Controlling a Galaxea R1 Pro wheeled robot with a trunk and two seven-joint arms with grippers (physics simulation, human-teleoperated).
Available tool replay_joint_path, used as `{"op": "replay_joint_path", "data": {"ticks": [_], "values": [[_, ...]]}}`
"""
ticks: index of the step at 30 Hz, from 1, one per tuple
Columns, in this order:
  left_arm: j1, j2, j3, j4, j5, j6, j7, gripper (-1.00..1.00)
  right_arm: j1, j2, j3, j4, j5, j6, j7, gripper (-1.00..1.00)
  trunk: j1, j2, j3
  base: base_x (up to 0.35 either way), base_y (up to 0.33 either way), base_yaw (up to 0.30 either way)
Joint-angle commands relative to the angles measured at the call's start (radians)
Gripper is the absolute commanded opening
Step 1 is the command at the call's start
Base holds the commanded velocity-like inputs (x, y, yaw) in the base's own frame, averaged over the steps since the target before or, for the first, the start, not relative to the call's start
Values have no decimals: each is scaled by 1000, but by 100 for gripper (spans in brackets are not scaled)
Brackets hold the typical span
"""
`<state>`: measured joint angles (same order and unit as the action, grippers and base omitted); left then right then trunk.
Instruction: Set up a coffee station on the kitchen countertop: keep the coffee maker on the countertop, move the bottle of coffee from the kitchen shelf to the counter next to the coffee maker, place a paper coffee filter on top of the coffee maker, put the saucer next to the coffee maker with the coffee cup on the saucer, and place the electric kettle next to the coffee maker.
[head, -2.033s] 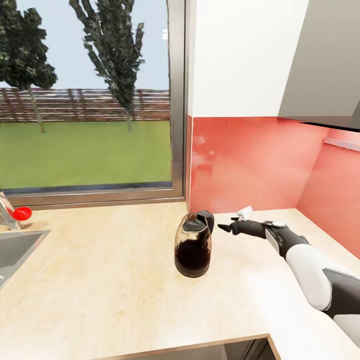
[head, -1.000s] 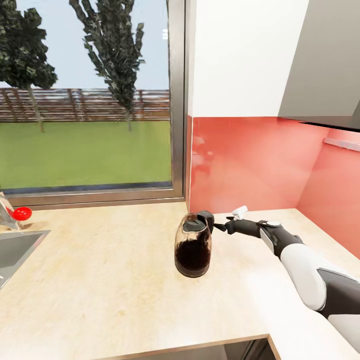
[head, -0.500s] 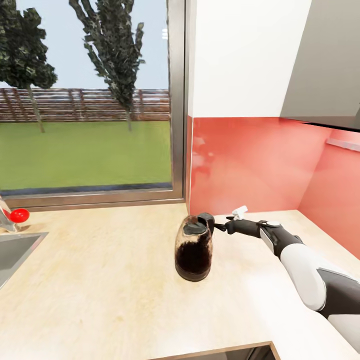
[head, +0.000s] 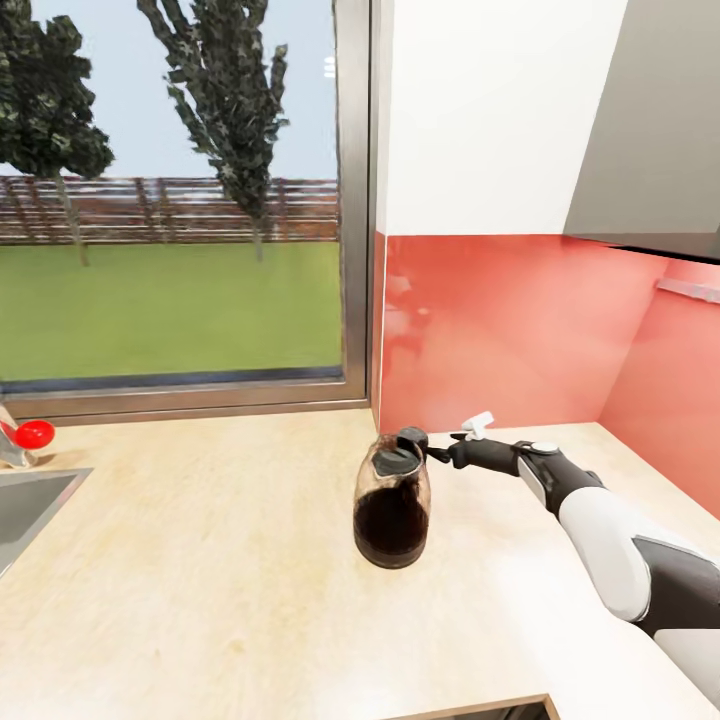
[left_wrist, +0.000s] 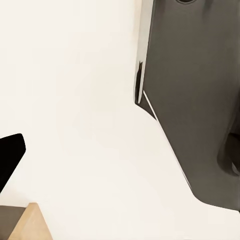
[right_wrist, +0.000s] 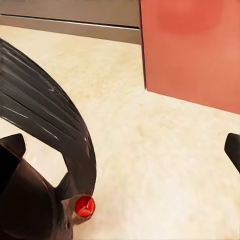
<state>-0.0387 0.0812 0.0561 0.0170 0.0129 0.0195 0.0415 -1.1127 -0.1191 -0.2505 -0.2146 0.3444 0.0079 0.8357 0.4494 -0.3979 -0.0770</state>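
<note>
The electric kettle (head: 391, 500), glass-bodied with a dark lid and black handle, stands upright on the countertop (head: 200, 540) near the window corner. My right gripper (head: 437, 455) reaches in from the right at the level of the kettle's handle (head: 412, 440). In the right wrist view the gripper (right_wrist: 121, 146) is open, and the ribbed black handle (right_wrist: 55, 130) with a red button (right_wrist: 84, 206) lies between its spread fingertips (right_wrist: 12, 145). My left gripper (left_wrist: 120, 152) is open against a white surface, holding nothing. The coffee maker, coffee bottle, filter, saucer and cup are out of view.
A sink (head: 25, 510) and a tap with a red knob (head: 33, 434) sit at the counter's left. A red backsplash (head: 500, 330) walls the back and right, with a window (head: 170, 200) on the left. A dark panel (left_wrist: 195, 100) shows in the left wrist view.
The right gripper has moved left from beside the kettle up to its handle. The head camera has edged forward, so the counter's front edge sits lower in the picture.
</note>
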Motion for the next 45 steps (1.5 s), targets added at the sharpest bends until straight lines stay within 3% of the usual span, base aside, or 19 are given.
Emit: {"op": "replay_joint_path", "data": {"ticks": [1,12,18,45], "values": [[1,0,5,1,2,1,1,100,-1,3,-9,0,8,1,5,100,1,-2,-2,11,0,0],[3,0,5,1,2,0,1,100,-1,8,-9,3,8,1,6,100,1,-2,-2,2,0,0],[3,0,5,1,2,0,1,100,-1,25,-9,3,10,0,6,100,1,-2,-2,5,0,0],[5,-1,5,1,2,0,1,100,-1,29,-9,3,10,0,6,100,1,-2,-2,26,0,0]]}}
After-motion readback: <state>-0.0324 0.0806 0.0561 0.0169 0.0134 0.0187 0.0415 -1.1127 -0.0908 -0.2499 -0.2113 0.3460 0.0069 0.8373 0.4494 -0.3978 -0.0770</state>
